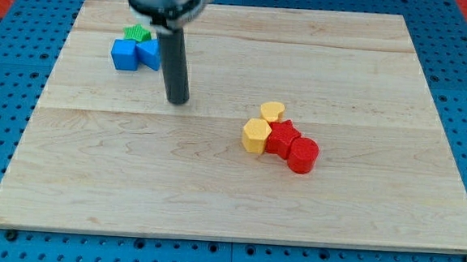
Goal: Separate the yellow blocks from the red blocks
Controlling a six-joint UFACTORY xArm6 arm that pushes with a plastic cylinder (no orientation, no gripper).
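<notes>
Yellow blocks sit right of centre on the wooden board (pixel 92 179). At upper left, a green block (pixel 136 33) touches two blue blocks (pixel 126 54) (pixel 150 54); my tip (pixel 177 101) stands just right of them — a bare rod with no jaws, touching nothing. Then the yellow hexagon (pixel 255 136) and yellow heart (pixel 273 111) — touching the red star (pixel 282 138) and red cylinder (pixel 303 155).

Rod's upper body cut off by the view's top edge. Green block (pixel 137 33) near the table's (pixel 213 203) top-left corner mostly visible behind the blue blocks (pixel 135 53); star-shaped. Rod overlaps the right blue block's edge. Red star-ish block (pixel 282 137) partly covered by red cylinder (pixel 303 155).
</notes>
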